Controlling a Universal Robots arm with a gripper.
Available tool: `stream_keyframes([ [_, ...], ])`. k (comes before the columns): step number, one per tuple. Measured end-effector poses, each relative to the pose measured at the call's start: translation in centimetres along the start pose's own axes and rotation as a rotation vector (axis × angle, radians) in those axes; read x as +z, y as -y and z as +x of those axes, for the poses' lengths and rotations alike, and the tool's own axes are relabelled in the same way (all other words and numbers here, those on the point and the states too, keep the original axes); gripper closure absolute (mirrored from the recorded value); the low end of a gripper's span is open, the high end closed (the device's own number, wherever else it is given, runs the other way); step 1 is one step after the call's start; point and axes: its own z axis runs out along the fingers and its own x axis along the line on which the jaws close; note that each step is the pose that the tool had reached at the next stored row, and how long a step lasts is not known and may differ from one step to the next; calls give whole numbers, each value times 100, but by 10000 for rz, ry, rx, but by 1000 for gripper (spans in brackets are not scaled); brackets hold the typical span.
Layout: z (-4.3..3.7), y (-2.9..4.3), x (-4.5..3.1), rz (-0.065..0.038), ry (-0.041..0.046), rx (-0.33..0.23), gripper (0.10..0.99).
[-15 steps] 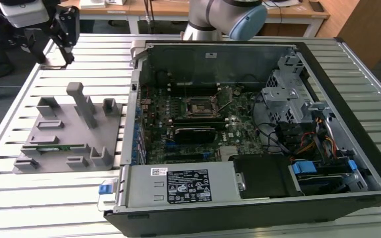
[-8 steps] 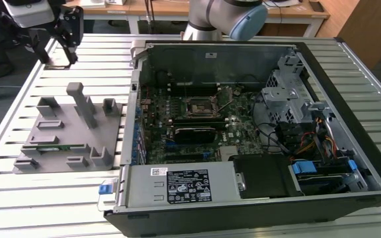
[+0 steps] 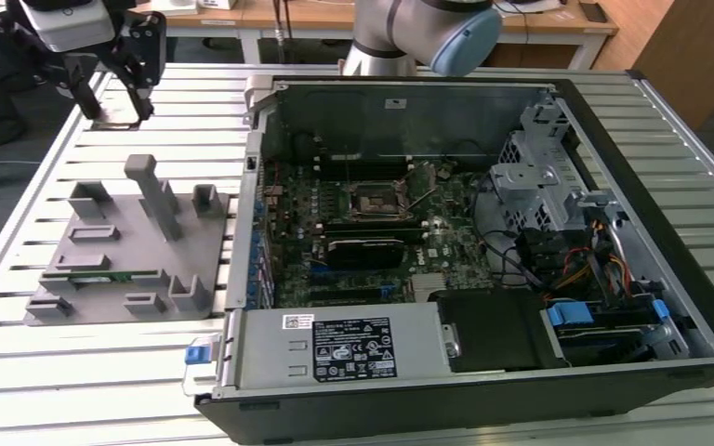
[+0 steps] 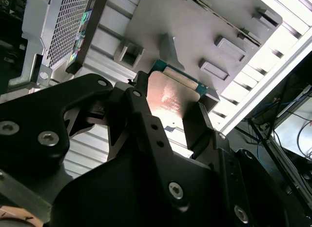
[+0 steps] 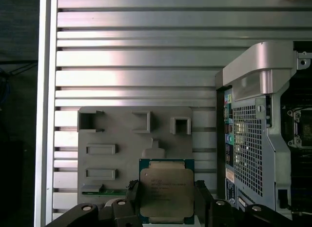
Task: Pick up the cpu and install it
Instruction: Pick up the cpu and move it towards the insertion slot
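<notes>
The cpu is a small square chip with a silvery top and a thin green rim. My gripper is shut on it, with one black finger against each side. In the second wrist view the cpu shows its shiny flat face between the fingers of the gripper. In the exterior view the gripper hangs at the far left of the table, above the slats beyond the grey fixture. The black socket sits in the middle of the motherboard, well to the exterior view's right of the gripper.
The open computer case takes up the exterior view's right, with its power supply at the near edge. A green memory stick lies in a slot of the fixture. The slatted metal table surrounds both.
</notes>
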Motion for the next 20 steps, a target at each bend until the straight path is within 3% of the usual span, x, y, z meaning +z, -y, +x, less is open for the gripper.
stream_keyframes([
  [20,-213,-3,-3,0,0,0,553],
])
